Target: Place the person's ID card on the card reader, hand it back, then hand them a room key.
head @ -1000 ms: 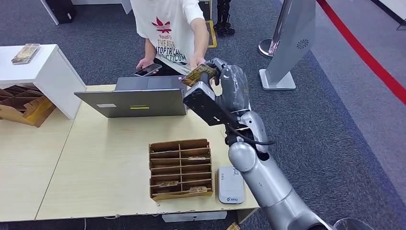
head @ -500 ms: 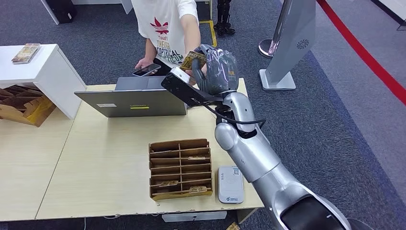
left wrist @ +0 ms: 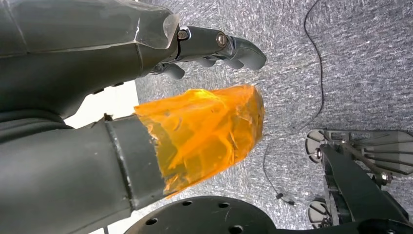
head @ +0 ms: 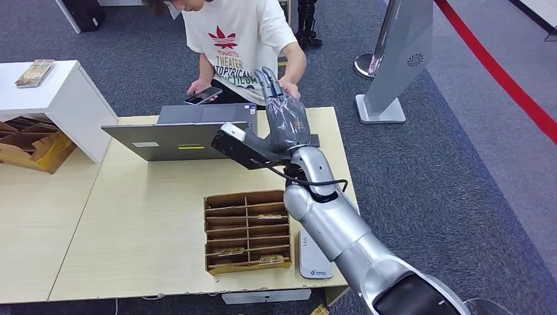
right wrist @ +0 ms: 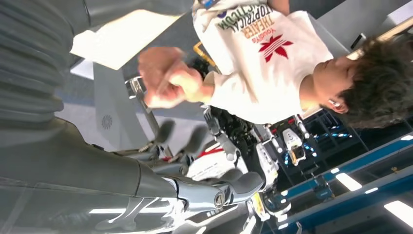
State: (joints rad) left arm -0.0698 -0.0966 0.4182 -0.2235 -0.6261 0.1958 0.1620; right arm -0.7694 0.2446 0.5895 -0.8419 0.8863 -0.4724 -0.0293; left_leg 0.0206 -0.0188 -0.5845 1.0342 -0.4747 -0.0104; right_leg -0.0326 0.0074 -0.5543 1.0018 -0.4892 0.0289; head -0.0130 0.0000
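Withdrawing right hand (head: 284,118) empty, fingers spread

My right hand (head: 284,118) is dark grey with a glossy sheen, on a silver arm (head: 341,230). My left hand (left wrist: 97,97) is dark grey too, its thumb tip wrapped in bright orange film (left wrist: 204,131). The bench (head: 131,223) is pale wood-coloured. On it, just behind the brown cardboard tray (head: 247,231), stands a grey laptop (head: 180,139); beside the tray lies a white card reader (head: 314,260). Behind the laptop, the person's shirt (head: 240,36) is white with a red leaf motif and dark lettering. The floor (head: 460,164) is mottled grey-blue carpet, with a red barrier belt above it.
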